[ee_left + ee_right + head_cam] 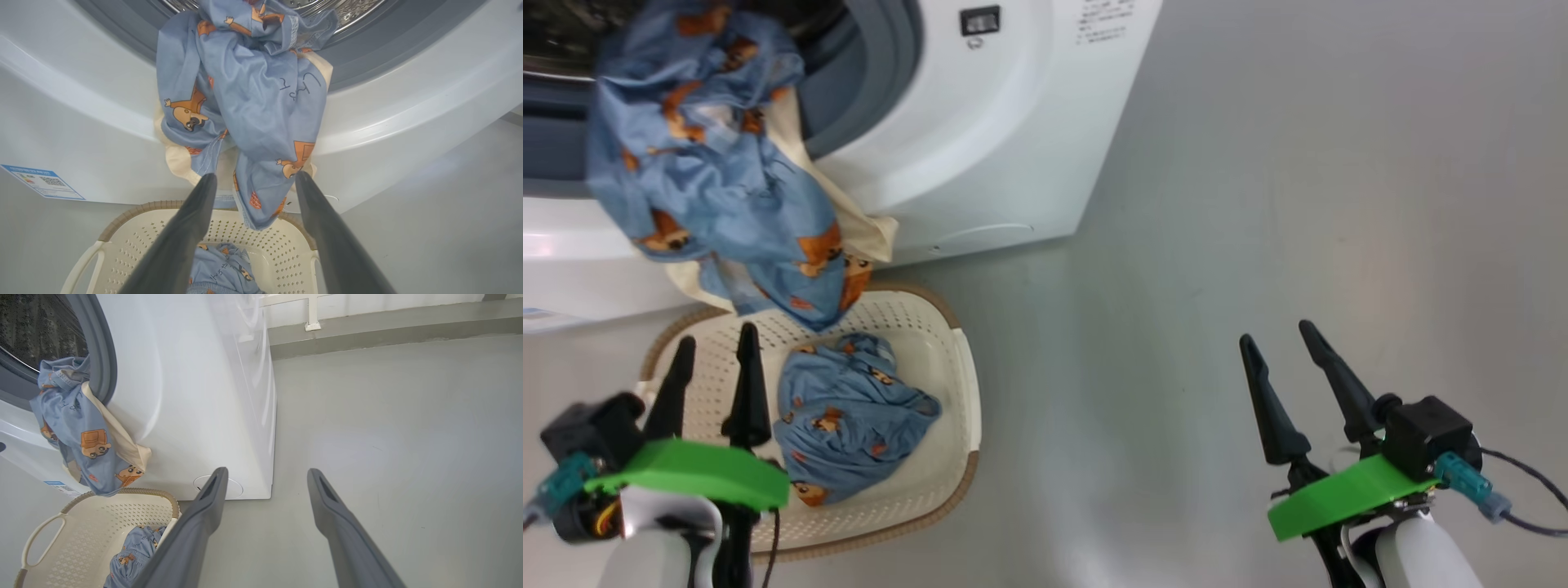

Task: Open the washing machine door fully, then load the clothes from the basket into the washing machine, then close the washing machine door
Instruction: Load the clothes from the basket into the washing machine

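The big white front-loading washing machine [980,147] stands at the far left on a grey floor [1258,204], with its round opening uncovered. A bundle of light blue fabric printed with orange-brown bears [711,180], with a cream garment [866,229] beneath it, hangs out of that opening. Its upper part lies over the grey-blue gasket [882,73] and reaches in towards the perforated steel drum [351,10]. Its lower part droops down the white front and ends just above the far rim of the basket

The small cream-white perforated plastic basket with a brown woven-look rim [960,384] sits on the floor just in front of the machine, at the near left. A second crumpled piece of blue bear fabric [849,416] lies inside it, towards its right side

The left gripper [715,336] hovers over the left part of the basket, its two long dark fingers apart and clamped on nothing. Its tips are near the lower end of the hanging bundle. The right gripper [1274,331] is well off to the right over bare floor, its fingers also spread and empty

A blue label sticker [43,181] sits low on the left of the machine's front, and a round service flap [235,488] sits low on the right
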`<state>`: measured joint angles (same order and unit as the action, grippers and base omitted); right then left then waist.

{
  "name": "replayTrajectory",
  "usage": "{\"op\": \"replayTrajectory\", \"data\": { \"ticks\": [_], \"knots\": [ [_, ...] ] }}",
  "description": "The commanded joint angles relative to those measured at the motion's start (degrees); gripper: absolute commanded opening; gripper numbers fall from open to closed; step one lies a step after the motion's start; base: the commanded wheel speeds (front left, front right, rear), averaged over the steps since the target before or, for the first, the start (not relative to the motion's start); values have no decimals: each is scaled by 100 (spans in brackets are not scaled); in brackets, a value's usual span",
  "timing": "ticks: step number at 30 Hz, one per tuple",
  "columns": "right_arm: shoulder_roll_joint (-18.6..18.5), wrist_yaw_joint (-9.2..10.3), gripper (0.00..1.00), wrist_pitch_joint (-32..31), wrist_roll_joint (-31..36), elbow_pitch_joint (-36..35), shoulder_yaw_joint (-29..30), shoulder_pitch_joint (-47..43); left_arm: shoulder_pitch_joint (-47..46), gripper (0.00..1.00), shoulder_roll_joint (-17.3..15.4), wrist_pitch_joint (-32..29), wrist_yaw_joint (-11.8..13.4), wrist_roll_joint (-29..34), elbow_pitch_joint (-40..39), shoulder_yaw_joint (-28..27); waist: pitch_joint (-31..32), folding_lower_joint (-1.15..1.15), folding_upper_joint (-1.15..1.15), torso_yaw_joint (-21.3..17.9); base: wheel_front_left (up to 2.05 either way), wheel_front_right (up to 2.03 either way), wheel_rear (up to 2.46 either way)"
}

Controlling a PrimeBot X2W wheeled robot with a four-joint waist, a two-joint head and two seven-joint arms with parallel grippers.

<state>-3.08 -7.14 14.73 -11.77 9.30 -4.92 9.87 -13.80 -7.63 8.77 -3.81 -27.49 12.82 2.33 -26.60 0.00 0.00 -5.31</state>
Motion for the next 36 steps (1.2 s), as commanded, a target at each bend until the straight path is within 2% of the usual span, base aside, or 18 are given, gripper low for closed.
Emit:
{"op": "replayTrajectory", "data": {
  "ticks": [1, 14, 22, 36],
  "knots": [
    [20, -35, 100, 27, -87, -115, -151, 124, -157, 100, -132, 53, -3, -56, -25, -201, -174, 0, 0, -137, 0, 0, 0],
    [20, -35, 100, 27, -244, -158, -305, 376, -1401, 100, -326, 293, -160, -146, 1098, -197, -755, 0, 0, -386, 0, 0, 0],
    [20, -35, 100, 27, -266, -253, -339, 441, -2020, 100, -497, 472, -146, -149, 1913, -346, -956, 0, 0, -532, 0, 0, 0],
    [20, -35, 100, 27, -225, -268, -341, 470, -2710, 100, -361, 613, -248, -162, 2450, -394, -1149, 0, 0, -540, 0, 0, 0]
  ]
}}
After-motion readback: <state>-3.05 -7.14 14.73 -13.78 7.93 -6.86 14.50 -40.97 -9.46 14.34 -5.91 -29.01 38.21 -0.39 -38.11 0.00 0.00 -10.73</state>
